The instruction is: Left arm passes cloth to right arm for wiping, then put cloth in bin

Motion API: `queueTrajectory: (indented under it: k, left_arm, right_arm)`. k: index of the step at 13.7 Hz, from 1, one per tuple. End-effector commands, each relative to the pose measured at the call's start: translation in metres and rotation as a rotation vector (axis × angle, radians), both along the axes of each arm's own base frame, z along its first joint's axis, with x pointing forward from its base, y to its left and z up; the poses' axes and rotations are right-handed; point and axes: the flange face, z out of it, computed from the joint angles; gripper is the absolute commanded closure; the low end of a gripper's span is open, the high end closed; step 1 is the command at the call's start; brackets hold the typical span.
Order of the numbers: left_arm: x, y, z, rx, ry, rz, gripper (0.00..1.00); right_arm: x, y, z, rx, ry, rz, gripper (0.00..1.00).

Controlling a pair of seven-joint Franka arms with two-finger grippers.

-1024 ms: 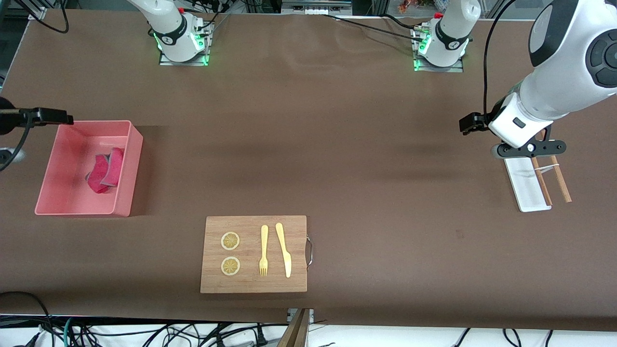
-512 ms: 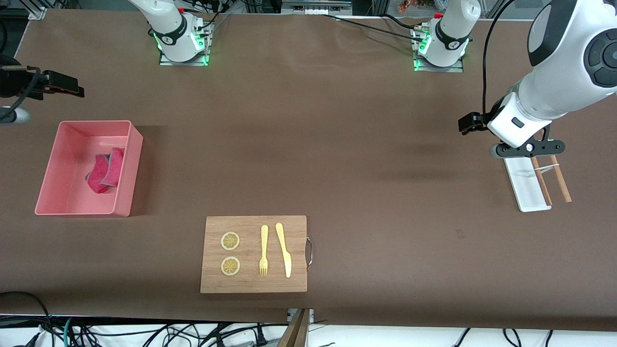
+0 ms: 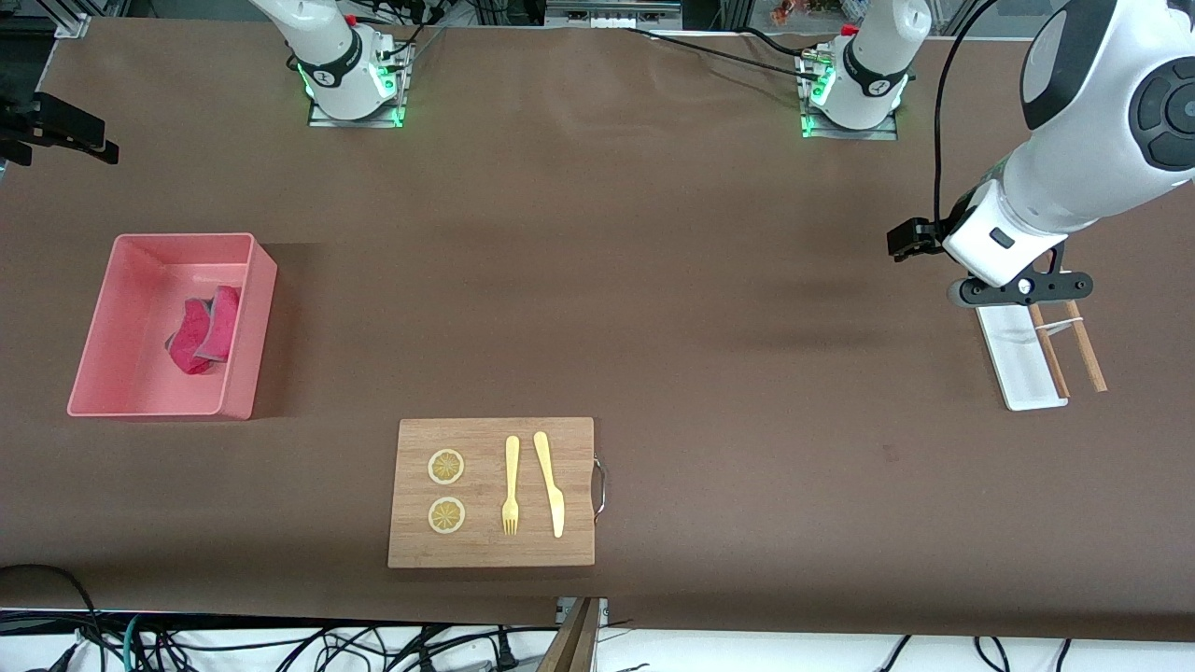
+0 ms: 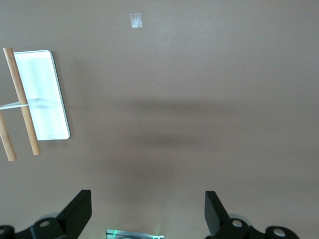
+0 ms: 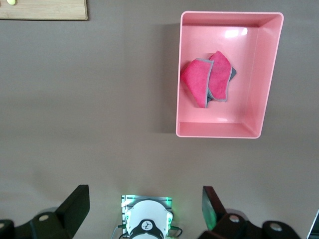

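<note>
The cloth [image 3: 203, 331] lies crumpled in the bin [image 3: 245, 252], its crimson-pink face up with grey edging showing along the folds; the right wrist view shows it [image 5: 207, 79] resting on the tub's floor, near the middle. The bin [image 5: 269, 74] sits on the brown tabletop [image 3: 597, 280] toward the right arm's end, at about ten o'clock from the wooden board [image 3: 569, 551]. On that board lie two lemon slices [image 3: 446, 467], a yellow fork [image 3: 511, 485] and a yellow knife [image 3: 551, 483], side by side.

The right claw [image 5: 144, 209] hangs high over the tabletop beside the bin, toward the robots' bases, its two fingers [image 5: 75, 204] spread wide and holding nothing. The left claw [image 4: 148, 211] hovers over bare tabletop at the left arm's end, next to the small white tray [image 3: 1013, 350], its fingers [image 4: 77, 209] also wide apart and empty. A pair of wooden chopsticks [image 3: 1074, 345] rests partly across the tray, at roughly three o'clock from the board and well apart from it
</note>
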Motion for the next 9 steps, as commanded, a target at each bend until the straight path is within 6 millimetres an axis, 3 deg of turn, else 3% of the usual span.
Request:
queueTrajectory:
  k: [1, 5, 9]
  left_arm:
    - [0.004, -0.004, 0.004, 0.035, -0.008, -0.004, 0.0]
    - [0.006, -0.005, 0.002, 0.026, -0.004, -0.001, 0.0]
    - [0.008, -0.007, 0.002, 0.026, -0.005, 0.0, 0.0]
  right_arm:
    - [-0.005, 0.031, 0.003, -0.041, -0.037, 0.035, 0.0]
    - [0.004, 0.03, -0.008, -0.044, -0.017, -0.001, 0.0]
    - [0.014, 0.028, -0.007, -0.043, -0.024, -0.003, 0.0]
